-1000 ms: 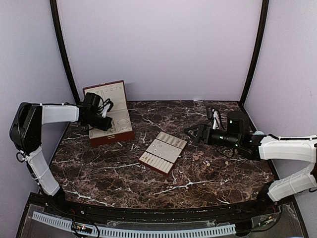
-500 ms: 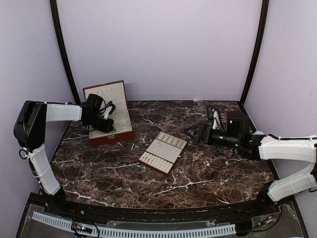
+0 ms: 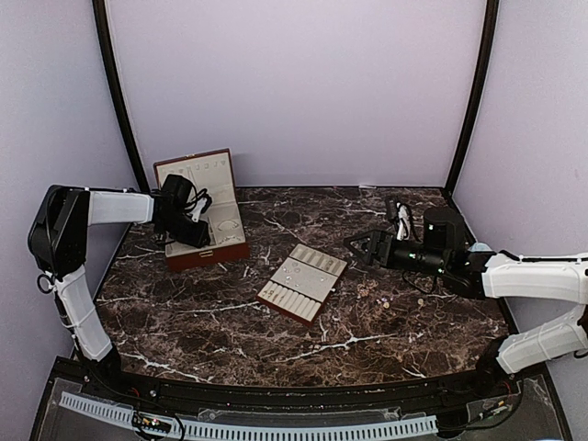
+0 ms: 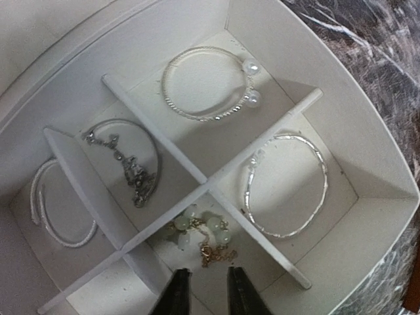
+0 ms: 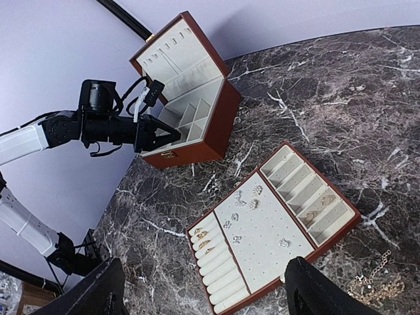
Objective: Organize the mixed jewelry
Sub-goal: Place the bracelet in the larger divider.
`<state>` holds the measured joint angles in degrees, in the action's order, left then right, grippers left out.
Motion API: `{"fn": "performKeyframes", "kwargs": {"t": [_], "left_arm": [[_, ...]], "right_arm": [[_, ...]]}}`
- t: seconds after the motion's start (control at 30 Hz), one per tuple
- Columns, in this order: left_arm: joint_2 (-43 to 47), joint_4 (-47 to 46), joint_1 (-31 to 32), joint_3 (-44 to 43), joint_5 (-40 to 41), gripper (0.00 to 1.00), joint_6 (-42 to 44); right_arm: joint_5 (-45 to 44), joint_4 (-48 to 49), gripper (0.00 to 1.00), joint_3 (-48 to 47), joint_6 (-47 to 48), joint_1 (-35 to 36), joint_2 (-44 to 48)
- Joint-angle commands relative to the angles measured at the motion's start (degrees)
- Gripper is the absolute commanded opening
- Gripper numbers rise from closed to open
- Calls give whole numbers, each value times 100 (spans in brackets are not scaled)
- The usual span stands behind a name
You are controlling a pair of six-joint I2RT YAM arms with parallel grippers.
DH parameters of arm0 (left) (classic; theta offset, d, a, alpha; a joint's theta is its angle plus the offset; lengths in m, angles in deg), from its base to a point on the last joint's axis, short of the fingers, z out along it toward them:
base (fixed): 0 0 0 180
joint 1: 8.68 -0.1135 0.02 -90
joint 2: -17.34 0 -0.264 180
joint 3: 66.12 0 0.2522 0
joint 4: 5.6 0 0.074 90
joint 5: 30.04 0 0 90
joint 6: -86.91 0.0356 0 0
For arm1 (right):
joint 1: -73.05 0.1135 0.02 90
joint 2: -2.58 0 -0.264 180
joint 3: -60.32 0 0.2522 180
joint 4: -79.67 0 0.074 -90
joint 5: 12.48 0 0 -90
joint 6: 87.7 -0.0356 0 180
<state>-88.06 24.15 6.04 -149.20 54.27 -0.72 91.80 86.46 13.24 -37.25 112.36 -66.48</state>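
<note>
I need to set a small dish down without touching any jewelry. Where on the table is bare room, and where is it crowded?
Bare marble: the wide strip of table between the tray and the arm bases, and the rear middle between the box and the right gripper. Crowded: right of the tray, where a loose chain lies.

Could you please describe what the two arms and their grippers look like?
Both arms have white shells on the long links and black joints: the left arm and right arm match. Each wrist is black, with loose black cables looped beside it; small green lights glow on the right one. The left gripper and right gripper have dark, tapering jaws.
</note>
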Motion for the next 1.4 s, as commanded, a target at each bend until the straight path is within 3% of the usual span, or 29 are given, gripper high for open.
{"fn": "performKeyframes", "kwargs": {"t": [0.0,0.1,0.33,0.53,0.67,0.93,1.17,1.37], "left_arm": [[34,149,-33,-156,146,34,-91],[77,150,-33,-161,206,45,-124],[297,26,-38,-68,291,59,-141],[755,-282,-32,162,475,77,-158],[1074,-562,-35,341,708,82,-201],[1682,-976,-31,558,856,83,-480],[2516,-1461,-24,957,-13,82,-468],[2920,-1261,343,407,-687,81,-573]], "right_arm": [[-101,185,86,68,-25,-29,103],[-112,186,86,71,-31,-29,120],[-153,152,86,78,-34,-31,184],[-225,71,86,74,-2,-30,230],[-323,-159,86,-25,96,-29,252],[-476,-829,86,-265,347,-31,252],[-688,-1521,83,-464,634,-33,318],[-1020,-2353,73,-692,710,-20,182]]}}
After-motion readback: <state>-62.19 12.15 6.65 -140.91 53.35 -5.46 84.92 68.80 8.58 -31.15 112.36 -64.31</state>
